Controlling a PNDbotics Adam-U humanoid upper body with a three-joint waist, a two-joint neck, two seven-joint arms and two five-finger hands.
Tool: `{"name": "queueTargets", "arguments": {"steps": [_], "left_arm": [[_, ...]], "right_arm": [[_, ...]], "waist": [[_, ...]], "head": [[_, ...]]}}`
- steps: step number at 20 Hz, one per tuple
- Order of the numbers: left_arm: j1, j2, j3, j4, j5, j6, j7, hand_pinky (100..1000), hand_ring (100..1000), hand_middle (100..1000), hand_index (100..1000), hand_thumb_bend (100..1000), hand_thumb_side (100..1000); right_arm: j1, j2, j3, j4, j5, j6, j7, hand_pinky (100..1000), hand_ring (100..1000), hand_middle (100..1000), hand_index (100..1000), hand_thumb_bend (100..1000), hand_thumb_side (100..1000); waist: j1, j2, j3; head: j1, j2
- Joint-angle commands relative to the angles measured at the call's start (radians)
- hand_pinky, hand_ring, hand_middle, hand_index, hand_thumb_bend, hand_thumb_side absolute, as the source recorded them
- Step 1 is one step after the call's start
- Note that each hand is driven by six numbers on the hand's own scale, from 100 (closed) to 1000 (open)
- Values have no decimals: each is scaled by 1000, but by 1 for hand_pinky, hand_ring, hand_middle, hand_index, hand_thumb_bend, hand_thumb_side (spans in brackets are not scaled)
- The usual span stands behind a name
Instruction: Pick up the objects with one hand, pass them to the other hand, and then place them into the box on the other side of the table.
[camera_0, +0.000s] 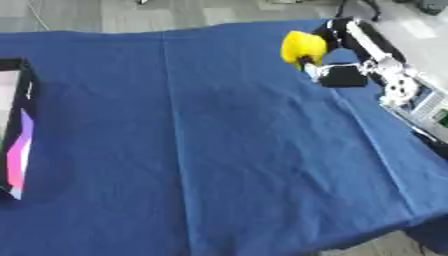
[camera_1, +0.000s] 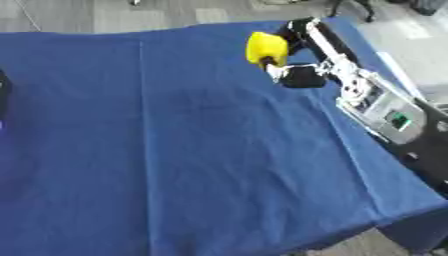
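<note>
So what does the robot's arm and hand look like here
Only the right arm shows, coming in from the right: silver-white segments with dark joints, and a pale panel near the forearm carrying a small green mark. Its right hand is mostly black with a pale patch. The left arm and hand are out of view.

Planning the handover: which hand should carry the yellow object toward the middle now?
Right. The right hand already holds the yellow object at the far right; the left hand is out of view, and the box sits far left.
</note>
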Motion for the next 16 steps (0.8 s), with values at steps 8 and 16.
{"name": "queueTargets", "arguments": {"steps": [8, 16], "left_arm": [[-188, -61, -17, 34, 36, 40, 3, 1000, 718, 680, 758, 100, 394], [-316, -143, -100, 56, -21, 43, -64, 1000, 741, 702, 772, 100, 306]], "right_arm": [[-152, 61, 120, -15, -1, -58, -35, 615, 599, 517, 599, 178, 100], [-229, 131, 226, -15, 55, 4, -126, 606, 597, 524, 602, 184, 100]], "waist": [[34, -67, 8], [39, -74, 21]], "head": [[-46, 8], [-78, 8]]}}
